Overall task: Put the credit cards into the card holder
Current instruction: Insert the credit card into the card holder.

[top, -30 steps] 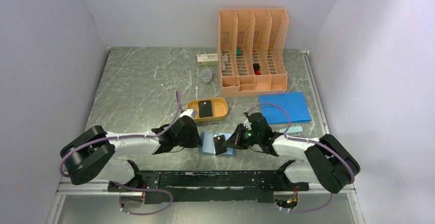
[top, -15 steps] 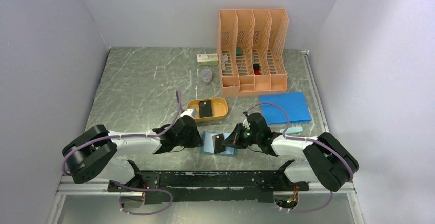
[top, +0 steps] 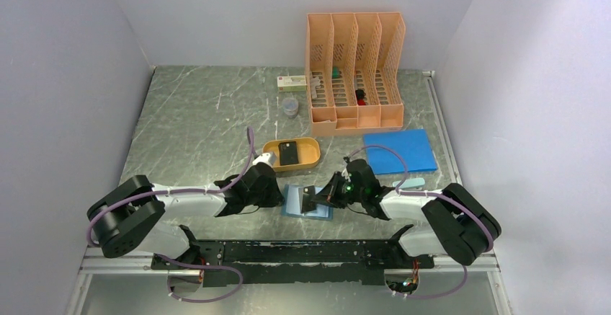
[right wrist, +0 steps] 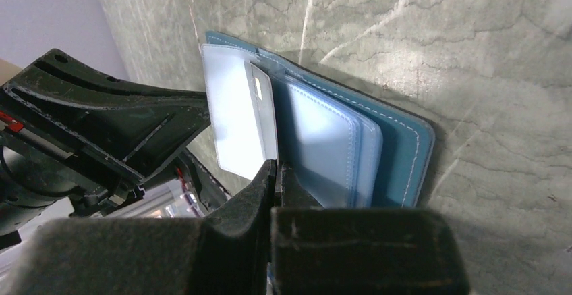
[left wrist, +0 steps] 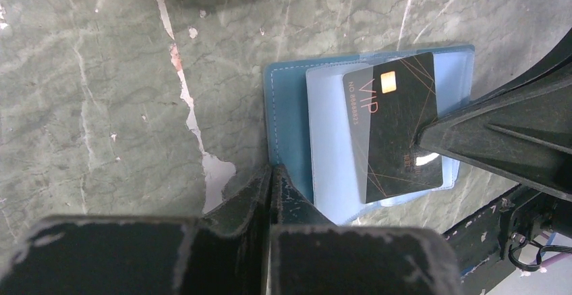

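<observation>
Risk: card (left wrist: 394, 126) pressed by my right claw (right wrist: 275, 173) lies in the open wallet (top: 290, 202), lower centre overhead | left claw (left wrist: 271, 177) pressed together at wallet edge | I judge the flimsy pocket (left wrist: 330, 140) may buckle, card skidding past it.

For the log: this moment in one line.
right tool: pressing on credit card in card holder | left tool: shut at holder edge | second card: orange tray
</observation>
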Controlling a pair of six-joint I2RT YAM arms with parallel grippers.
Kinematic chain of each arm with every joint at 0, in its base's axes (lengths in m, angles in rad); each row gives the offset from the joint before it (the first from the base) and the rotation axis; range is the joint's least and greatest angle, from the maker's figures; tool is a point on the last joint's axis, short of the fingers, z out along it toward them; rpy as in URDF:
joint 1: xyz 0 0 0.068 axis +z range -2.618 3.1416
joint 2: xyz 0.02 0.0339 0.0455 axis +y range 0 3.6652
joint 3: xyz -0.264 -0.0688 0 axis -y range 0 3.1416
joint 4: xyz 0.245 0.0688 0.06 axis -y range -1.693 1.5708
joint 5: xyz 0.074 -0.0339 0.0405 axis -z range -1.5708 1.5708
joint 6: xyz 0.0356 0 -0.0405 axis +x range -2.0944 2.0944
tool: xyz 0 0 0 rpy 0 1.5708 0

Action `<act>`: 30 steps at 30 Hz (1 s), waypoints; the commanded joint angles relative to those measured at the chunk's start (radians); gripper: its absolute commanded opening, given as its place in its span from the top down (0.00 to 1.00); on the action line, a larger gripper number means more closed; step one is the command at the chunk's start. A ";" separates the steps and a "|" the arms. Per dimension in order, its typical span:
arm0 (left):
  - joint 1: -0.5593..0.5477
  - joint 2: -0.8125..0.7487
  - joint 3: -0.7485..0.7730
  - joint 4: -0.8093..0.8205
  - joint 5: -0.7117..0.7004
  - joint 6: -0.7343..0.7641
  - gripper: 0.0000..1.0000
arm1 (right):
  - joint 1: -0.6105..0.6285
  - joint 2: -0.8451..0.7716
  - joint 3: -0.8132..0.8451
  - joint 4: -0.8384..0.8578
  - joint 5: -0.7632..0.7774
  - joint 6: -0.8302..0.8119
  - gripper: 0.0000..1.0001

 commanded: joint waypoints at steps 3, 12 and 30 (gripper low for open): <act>-0.009 0.026 -0.053 -0.080 -0.005 -0.006 0.95 | 0.005 0.017 -0.026 -0.001 0.053 0.013 1.00; -0.009 0.036 -0.076 -0.034 0.014 -0.062 0.95 | 0.056 0.027 -0.024 0.010 0.090 0.055 1.00; -0.011 -0.005 -0.126 0.006 0.008 -0.145 0.95 | 0.126 0.019 0.034 -0.054 0.123 0.027 0.72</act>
